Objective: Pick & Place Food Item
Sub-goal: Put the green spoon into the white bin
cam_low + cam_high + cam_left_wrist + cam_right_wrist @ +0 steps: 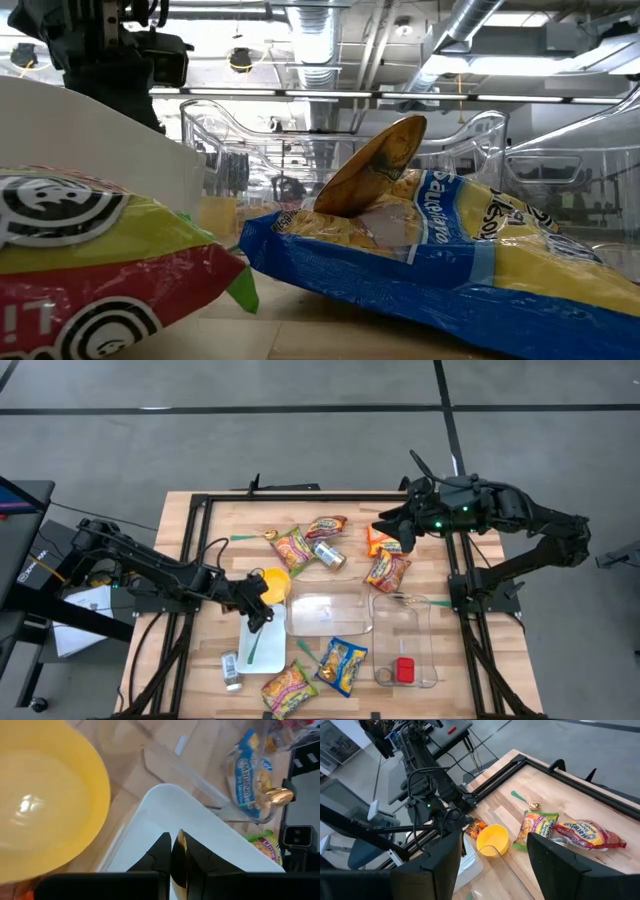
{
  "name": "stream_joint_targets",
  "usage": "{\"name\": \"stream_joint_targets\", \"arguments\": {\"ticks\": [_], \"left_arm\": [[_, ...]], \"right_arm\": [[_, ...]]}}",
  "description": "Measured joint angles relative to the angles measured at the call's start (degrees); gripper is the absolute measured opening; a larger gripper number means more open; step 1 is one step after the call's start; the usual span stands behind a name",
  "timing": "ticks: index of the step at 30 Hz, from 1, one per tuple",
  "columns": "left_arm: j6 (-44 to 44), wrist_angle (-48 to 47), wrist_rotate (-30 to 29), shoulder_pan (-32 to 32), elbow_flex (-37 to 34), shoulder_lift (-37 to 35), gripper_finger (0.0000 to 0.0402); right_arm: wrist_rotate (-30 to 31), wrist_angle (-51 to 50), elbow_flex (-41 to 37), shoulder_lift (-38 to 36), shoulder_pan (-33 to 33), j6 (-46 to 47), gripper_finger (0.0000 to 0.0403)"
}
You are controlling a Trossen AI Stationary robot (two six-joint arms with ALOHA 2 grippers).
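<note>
Several snack packs lie flat on the wooden table, among them a green-and-yellow one, a red one, an orange one and a blue one. My left gripper is shut and slants down over the far end of a white tray, beside a yellow bowl. In its wrist view the gripper stands before the tray's white inside. My right gripper hangs open, high above the orange pack, with nothing between its fingers. My left gripper's shut fingertips stand over the white tray's inside near its far end, slanting down from the table's left. Whether they touch the tray I cannot tell.
Two clear containers stand mid-table; the right one holds a red item. A can, a small bottle and a yellow-and-red pack lie about. A gold spoon leans on the blue pack.
</note>
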Motion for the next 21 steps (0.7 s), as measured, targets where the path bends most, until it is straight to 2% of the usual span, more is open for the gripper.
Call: {"name": "stream_joint_targets", "arguments": {"ticks": [12, 21], "left_arm": [[0.57, 1.52, 0.27, 0.0, 0.02, 0.81, 0.0017], [1.92, 3.08, 0.5, -0.11, 0.02, 0.79, 0.0061]], "right_arm": [[0.1, -0.02, 0.0, 0.0, -0.02, -0.36, 0.0219], [0.1, -0.19, 0.0, 0.0, -0.01, -0.38, 0.0219]]}}
